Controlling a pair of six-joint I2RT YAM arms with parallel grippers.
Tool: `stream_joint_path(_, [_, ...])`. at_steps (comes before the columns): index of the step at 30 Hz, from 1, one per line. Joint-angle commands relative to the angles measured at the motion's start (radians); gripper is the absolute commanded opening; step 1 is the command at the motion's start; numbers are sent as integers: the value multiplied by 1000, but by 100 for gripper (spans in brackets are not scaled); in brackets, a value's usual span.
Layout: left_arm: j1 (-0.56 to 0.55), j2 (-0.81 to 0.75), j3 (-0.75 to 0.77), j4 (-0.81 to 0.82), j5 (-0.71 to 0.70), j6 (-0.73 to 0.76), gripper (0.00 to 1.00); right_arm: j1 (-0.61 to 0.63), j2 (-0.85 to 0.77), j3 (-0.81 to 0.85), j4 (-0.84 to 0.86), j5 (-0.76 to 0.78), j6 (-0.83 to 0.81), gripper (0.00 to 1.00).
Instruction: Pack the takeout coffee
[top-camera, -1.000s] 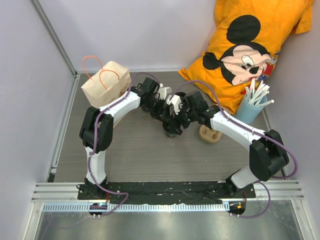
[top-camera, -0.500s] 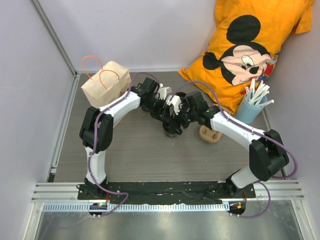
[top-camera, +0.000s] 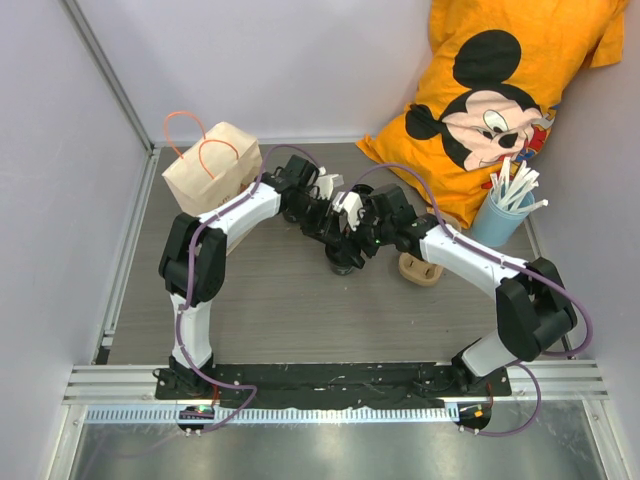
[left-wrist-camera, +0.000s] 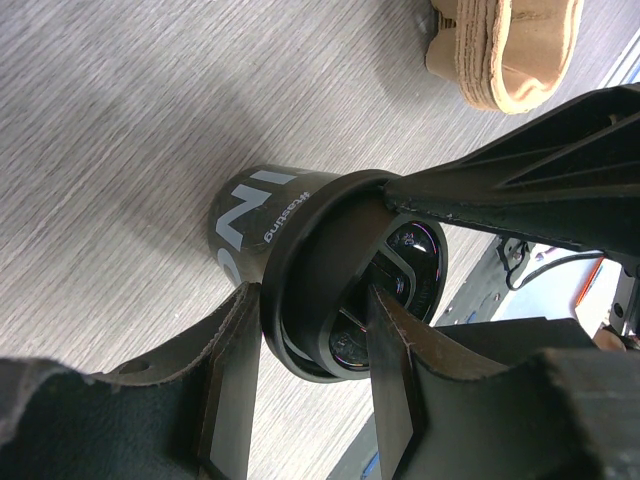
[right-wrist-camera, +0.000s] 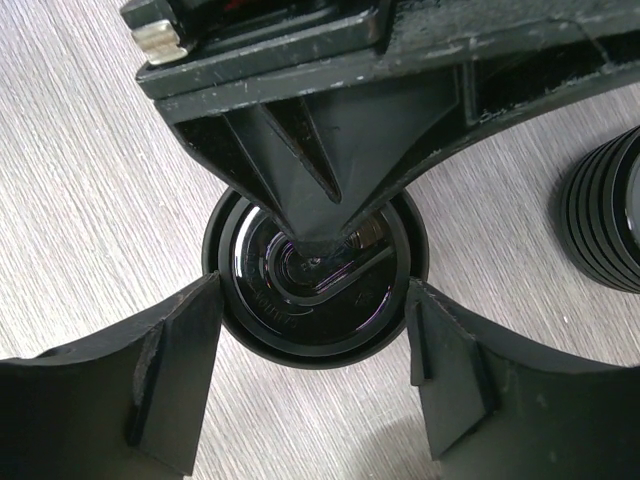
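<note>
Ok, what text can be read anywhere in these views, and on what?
"roasting", it seems: small white print on the black cup side.
Large white letters beside it: partly hidden, only "N" clear.
Lid embossing: too blurred.
T-shirt: cartoon only, no words.

Black coffee cup (left-wrist-camera: 262, 215) with white lettering; beige carrier (left-wrist-camera: 515, 50); grey wood-grain table (left-wrist-camera: 120, 120)

The coffee cup (left-wrist-camera: 255, 215) is small, round and black, with white lettering on its tapered side and a glossy black lid (right-wrist-camera: 315, 275) sitting on its rim. It stands upright on the wood-grain surface (top-camera: 280, 310), near the pulp cup carrier (top-camera: 420, 268), to its left
</note>
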Motion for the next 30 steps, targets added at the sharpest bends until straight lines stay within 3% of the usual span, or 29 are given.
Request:
stream_joint_path(1, [-8, 84, -63, -67, -208, 79, 0, 9, 35, -31, -5, -2, -17, 71])
stream_joint_path(9, [-7, 86, -63, -82, -231, 94, 0, 14, 62, -67, -28, 36, -35, 63])
stream_joint_path(30, [-8, 112, -55, -95, -261, 96, 0, 58, 139, -139, -75, 291, -95, 64])
